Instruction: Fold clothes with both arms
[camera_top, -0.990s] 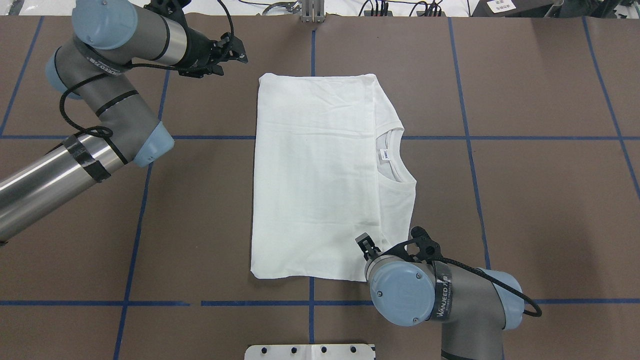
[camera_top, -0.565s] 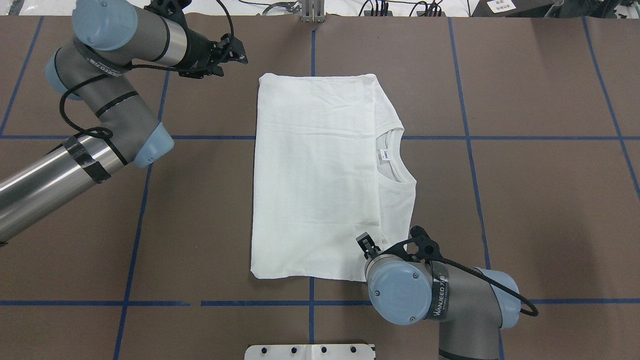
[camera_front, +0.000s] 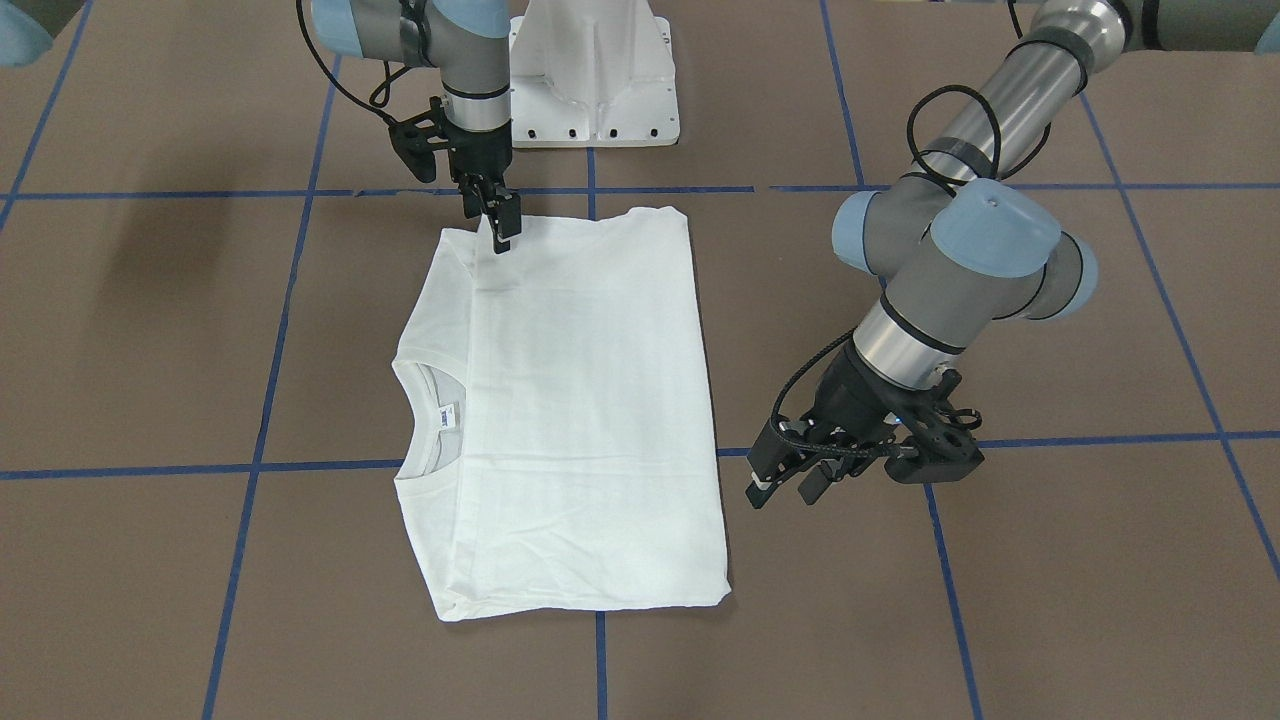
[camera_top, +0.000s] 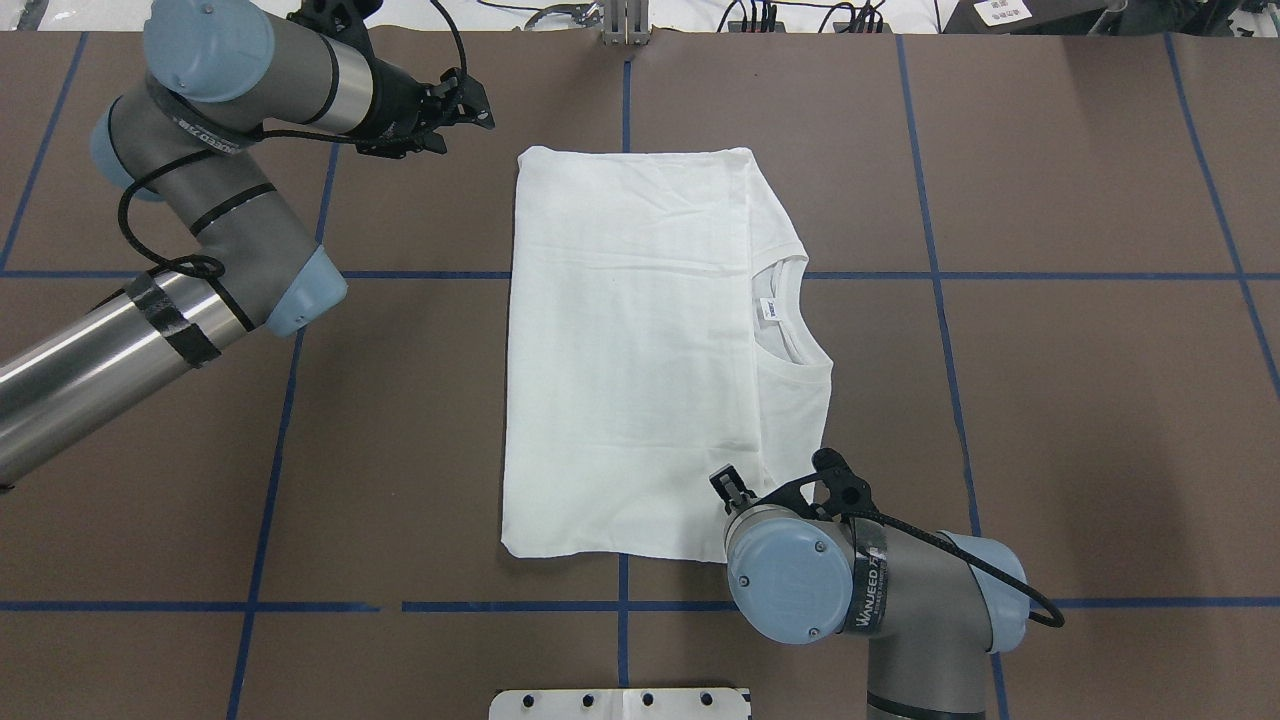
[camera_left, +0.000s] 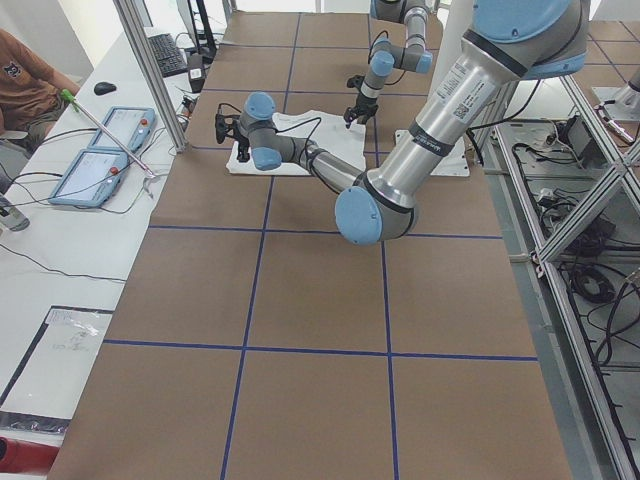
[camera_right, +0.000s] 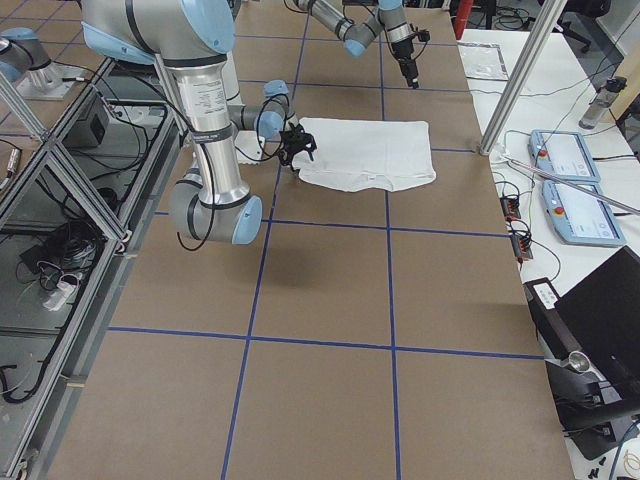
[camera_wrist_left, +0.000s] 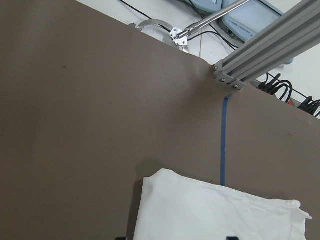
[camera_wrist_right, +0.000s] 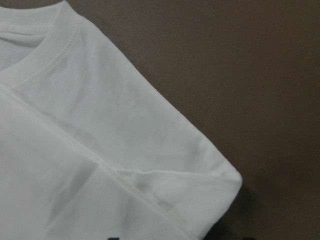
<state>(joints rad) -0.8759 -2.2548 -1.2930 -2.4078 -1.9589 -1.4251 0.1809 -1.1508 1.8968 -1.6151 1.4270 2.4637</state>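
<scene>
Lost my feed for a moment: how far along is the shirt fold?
Done: the shirt lies as a flat rectangle with no sleeves sticking out and the collar on one long side.
In hand: the right gripper, open, is at the near shoulder corner. The left gripper, open, hovers off the cloth by the far hem corner.
Left: probably grasping and folding it again.

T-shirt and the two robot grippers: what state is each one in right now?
T-shirt: folded into a rectangle, lying flat on the table, collar showing.
Left gripper: open, holding nothing, off the shirt beside its far corner.
Right gripper: open, low over the shirt's near shoulder corner, gripping nothing.
</scene>
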